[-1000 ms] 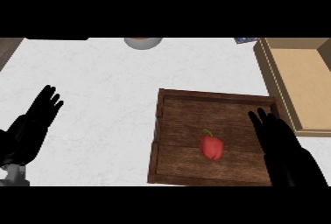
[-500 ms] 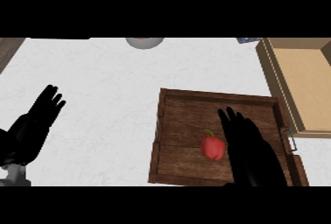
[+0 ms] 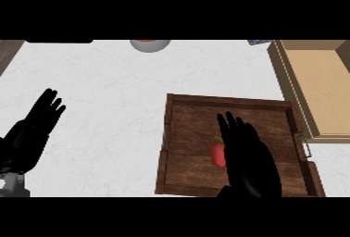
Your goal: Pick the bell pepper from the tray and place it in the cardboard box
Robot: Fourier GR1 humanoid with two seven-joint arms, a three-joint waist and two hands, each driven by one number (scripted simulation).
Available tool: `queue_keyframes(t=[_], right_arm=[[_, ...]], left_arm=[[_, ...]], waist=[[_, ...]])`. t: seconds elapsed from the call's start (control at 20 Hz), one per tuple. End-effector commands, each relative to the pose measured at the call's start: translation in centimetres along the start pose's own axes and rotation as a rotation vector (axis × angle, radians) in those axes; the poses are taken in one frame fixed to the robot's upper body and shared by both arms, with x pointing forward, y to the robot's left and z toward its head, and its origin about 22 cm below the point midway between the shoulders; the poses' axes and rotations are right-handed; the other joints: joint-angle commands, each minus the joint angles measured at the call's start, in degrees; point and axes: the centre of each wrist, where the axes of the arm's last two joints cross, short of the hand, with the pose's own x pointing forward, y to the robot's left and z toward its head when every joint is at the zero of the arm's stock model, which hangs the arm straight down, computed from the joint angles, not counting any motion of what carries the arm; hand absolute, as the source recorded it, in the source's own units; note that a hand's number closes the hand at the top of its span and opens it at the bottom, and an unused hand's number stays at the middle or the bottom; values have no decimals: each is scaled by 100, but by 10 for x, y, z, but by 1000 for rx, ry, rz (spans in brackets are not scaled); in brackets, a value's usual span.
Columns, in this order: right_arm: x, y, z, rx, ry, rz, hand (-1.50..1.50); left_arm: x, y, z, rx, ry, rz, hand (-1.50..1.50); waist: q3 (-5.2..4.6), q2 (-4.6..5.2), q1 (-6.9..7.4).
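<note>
On the white surface [image 3: 109,83], 1 dark wooden tray [image 3: 232,99] sits just left of the open cardboard box [image 3: 321,83]. The right hand [image 3: 247,157], fingers straight, extends over the tray's middle. The left hand [image 3: 31,134], open, rests near the left edge. 1 grey bowl [image 3: 150,45] stands at the far edge. The red bell pepper [image 3: 218,155] lies on the tray floor, its right side hidden beneath the right hand; contact cannot be told.

I see through one camera only, up in my head. It looks steeply down at the white counter [image 3: 123,83] from close by. My left hand [image 3: 34,134] and right hand [image 3: 249,157] show at the bottom edge. The cardboard box [image 3: 321,83] is cut off at the right.
</note>
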Motion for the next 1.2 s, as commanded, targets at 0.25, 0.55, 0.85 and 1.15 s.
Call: queue_keyframes(t=[0.25, 0.55, 0.85, 1.15], right_arm=[[40, 6, -1, -6, 153, 99, -150], [45, -6, -12, -6, 156, 143, -150], [54, 21, -12, 22, 199, 171, -150], [42, 19, -26, 35, 234, 181, -150]], left_arm=[[-3, -2, -5, 11, -10, -5, 0], [-6, -5, -10, 3, -12, -5, 0], [13, 17, -1, 5, 7, -6, 0], [3, 10, 0, 6, 7, 11, 0]], waist=[[9, 12, -9], [10, 13, -43], [12, 5, 13], [14, 6, -7]])
